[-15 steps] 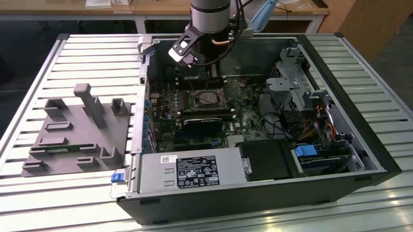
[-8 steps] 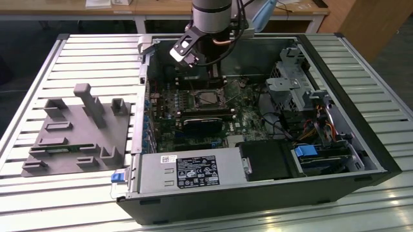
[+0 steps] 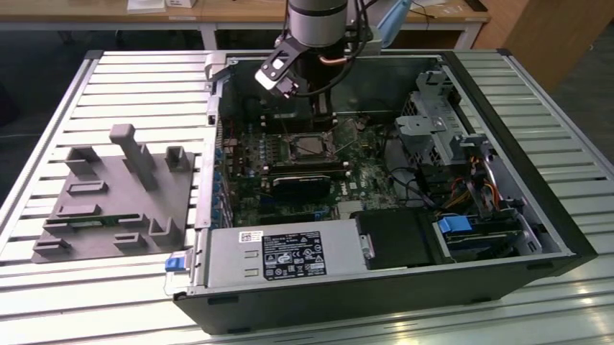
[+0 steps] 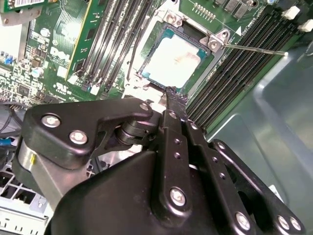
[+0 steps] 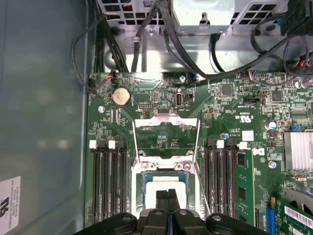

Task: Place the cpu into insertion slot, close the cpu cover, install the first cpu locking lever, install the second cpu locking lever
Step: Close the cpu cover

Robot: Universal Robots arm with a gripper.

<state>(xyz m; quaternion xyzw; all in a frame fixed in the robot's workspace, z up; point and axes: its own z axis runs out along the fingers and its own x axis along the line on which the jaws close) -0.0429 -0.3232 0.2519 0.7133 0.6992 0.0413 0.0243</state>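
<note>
The chip (image 4: 173, 58) lies flat in the socket (image 5: 138, 167), so the first step looks done. The cover (image 5: 165, 121) is swung open and a lever (image 4: 254, 49) stands loose, neither yet dealt with. The pincer (image 5: 167, 196) hangs closed and empty over the chip's edge.

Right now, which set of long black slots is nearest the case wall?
The memory slots on the coin battery's side of the cpu; the other set borders a green card.
</note>
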